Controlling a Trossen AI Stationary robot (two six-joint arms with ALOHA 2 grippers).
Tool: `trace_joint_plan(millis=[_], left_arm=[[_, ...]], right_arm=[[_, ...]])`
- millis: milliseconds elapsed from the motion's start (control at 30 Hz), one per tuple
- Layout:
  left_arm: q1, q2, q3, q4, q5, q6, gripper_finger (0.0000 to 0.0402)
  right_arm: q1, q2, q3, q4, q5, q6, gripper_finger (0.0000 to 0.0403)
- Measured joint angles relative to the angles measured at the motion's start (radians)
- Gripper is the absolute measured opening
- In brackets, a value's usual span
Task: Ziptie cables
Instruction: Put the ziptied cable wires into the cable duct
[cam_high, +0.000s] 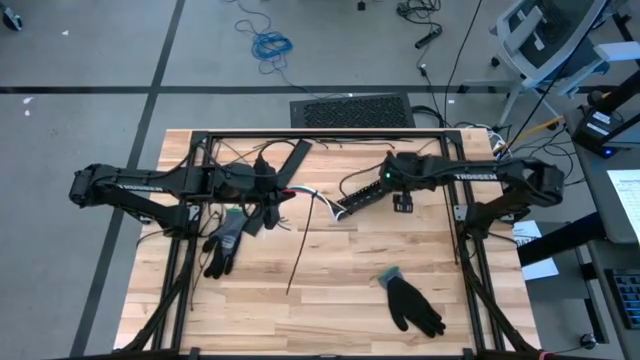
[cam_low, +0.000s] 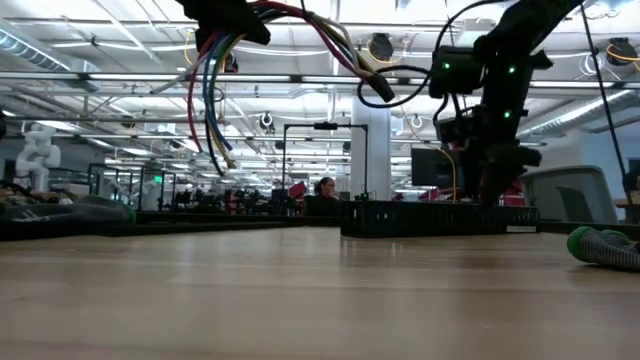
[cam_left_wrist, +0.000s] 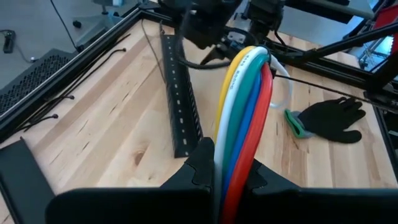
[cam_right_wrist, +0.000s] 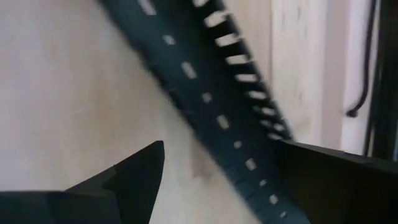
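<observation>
The left tool (cam_left_wrist: 233, 186) clamps the cables (cam_left_wrist: 245, 112), held above the pale wooden tabletop (cam_high: 330, 270) left of centre. The right tool (cam_right_wrist: 217, 180) hangs open over the black slotted strip (cam_right_wrist: 230, 106). Two dark gloves (cam_high: 412, 302) lie nearer. Beyond, a grey floor (cam_high: 100, 50) carries a coiled blue cord (cam_high: 270, 44).

Right tool (cam_right_wrist: 217, 180) fingers spread wide over black slotted strip (cam_right_wrist: 217, 93) on table (cam_right_wrist: 62, 81)

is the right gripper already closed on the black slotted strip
No, the right gripper has its fingers spread wide above the black slotted strip, which runs between them untouched on the table.
</observation>
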Motion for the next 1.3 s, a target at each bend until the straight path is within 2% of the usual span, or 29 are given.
trace_joint_plan(millis=[167, 333, 533, 633, 733, 900, 1100, 1300], left_arm=[[0.000, 0.000, 0.000, 0.000, -0.013, 0.000, 0.0020], [0.000, 0.000, 0.000, 0.000, -0.016, -0.001, 0.0020], [0.000, 0.000, 0.000, 0.000, -0.017, -0.020, 0.0020], [0.000, 0.000, 0.000, 0.001, -0.016, -0.043, 0.0020], [-0.002, -0.016, 0.000, 0.016, -0.016, -0.048, 0.0020], [-0.006, -0.109, 0.000, 0.155, -0.020, 0.027, 0.0020], [-0.006, -0.244, 0.002, 0.171, -0.119, 0.043, 0.0020], [-0.006, -0.308, 0.002, 0.150, -0.178, 0.084, 0.0020]], right_arm=[[-0.080, 0.040, -0.014, 0.046, -0.009, -0.095, 0.0288], [-0.128, 0.069, -0.014, 0.043, -0.087, -0.108, 0.0256], [-0.146, 0.133, -0.014, 0.104, -0.088, -0.078, 0.0169], [-0.144, 0.162, -0.014, 0.110, -0.146, -0.036, 0.0121], [-0.125, 0.165, -0.014, 0.133, -0.215, 0.077, 0.0080], [-0.062, 0.161, -0.014, 0.206, -0.294, 0.383, 0.0009], [0.133, 0.161, -0.014, 0.320, -0.323, 0.573, 0.0003], [0.349, 0.174, -0.013, 0.505, -0.322, 0.773, 0.0001]])
